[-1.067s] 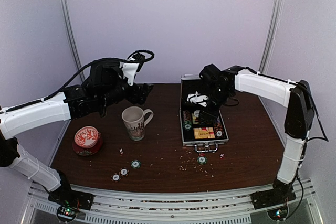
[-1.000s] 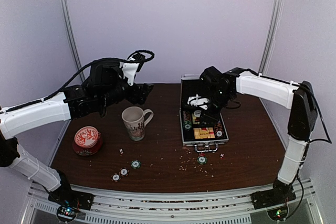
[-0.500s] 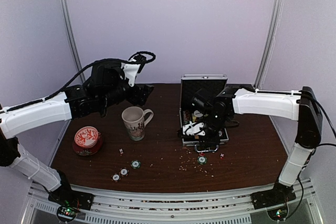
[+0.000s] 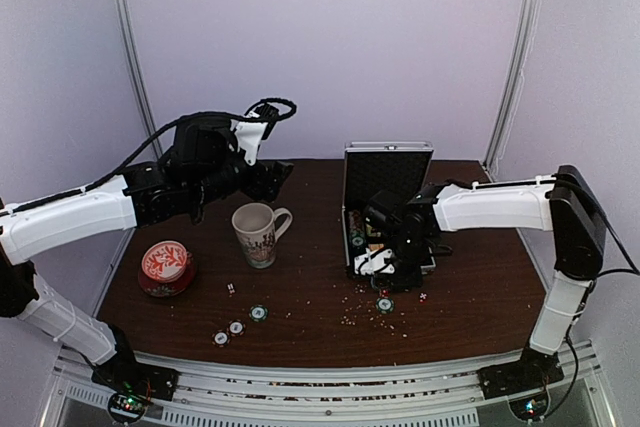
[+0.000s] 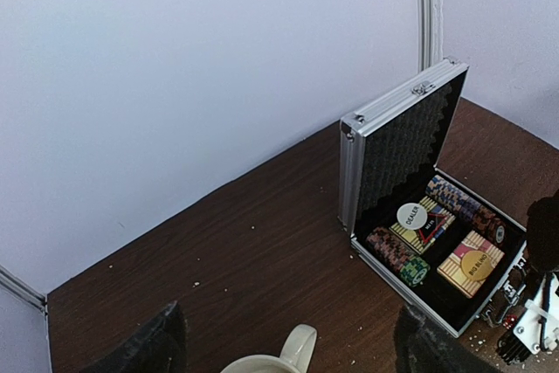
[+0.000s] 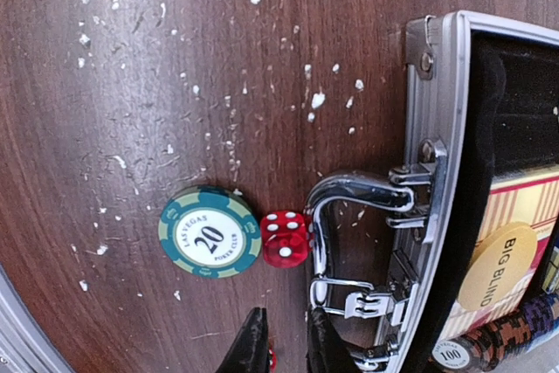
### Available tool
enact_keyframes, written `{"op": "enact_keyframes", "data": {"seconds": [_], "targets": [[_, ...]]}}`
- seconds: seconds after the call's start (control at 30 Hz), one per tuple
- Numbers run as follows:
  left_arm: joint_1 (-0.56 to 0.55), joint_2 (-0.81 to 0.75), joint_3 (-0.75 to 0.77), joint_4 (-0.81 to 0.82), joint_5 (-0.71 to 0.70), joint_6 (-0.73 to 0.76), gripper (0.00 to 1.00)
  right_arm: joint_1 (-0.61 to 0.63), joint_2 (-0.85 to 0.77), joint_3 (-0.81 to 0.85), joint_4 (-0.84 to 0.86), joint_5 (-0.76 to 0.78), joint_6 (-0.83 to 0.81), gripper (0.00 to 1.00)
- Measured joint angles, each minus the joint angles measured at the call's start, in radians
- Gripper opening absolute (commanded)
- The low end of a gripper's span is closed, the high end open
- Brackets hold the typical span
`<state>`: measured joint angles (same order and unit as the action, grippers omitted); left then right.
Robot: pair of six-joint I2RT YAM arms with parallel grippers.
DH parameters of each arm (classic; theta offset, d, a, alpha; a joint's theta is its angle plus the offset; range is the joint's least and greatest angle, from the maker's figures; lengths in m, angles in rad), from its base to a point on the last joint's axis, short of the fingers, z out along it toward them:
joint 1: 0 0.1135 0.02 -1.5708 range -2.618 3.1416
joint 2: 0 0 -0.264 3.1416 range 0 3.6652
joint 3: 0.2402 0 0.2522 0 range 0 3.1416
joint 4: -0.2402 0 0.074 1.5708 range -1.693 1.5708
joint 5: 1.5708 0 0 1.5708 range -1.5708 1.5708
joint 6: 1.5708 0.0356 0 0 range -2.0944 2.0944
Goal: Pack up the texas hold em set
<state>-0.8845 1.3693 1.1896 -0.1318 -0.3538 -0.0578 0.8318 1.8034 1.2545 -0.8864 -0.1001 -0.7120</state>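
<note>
The silver briefcase (image 4: 388,153) stands open at centre right, with chip rows, card boxes and the white dealer button (image 5: 412,216) inside. My right gripper (image 4: 383,265) hangs at the case's front edge, beside its metal handle (image 6: 349,189). Its fingers (image 6: 255,342) are nearly together with nothing held in sight. Just ahead of them lie a green chip (image 6: 210,231) and a red die (image 6: 284,239) touching the handle. A speck of red shows at the frame's bottom by one finger. My left gripper (image 4: 275,175) is open above the mug.
A white patterned mug (image 4: 257,233) stands left of the case. A round red-and-white tin (image 4: 165,265) sits at the far left. Three loose chips (image 4: 236,327) and a small die (image 4: 231,289) lie near the front edge. Crumbs are scattered before the case.
My right arm came from over the case's inside down to its front edge, and its jaws closed. The left arm has not moved.
</note>
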Motion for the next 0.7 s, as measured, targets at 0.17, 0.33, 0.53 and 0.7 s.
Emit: {"op": "enact_keyframes", "data": {"seconds": [0.17,0.33,0.53,0.7], "targets": [[0.000,0.000,0.000,0.000,0.000,0.000,0.83,0.001,0.028,-0.005,0.016,0.009,0.000,0.12],[0.000,0.000,0.000,0.000,0.000,0.000,0.83,0.003,0.044,-0.005,0.032,0.012,0.000,0.10],[-0.001,0.000,0.000,-0.001,0.000,0.000,0.83,0.013,0.084,-0.001,0.045,0.011,0.000,0.10],[-0.002,0.000,0.000,-0.001,0.000,0.000,0.83,0.045,0.122,0.040,0.046,0.008,0.000,0.10]]}}
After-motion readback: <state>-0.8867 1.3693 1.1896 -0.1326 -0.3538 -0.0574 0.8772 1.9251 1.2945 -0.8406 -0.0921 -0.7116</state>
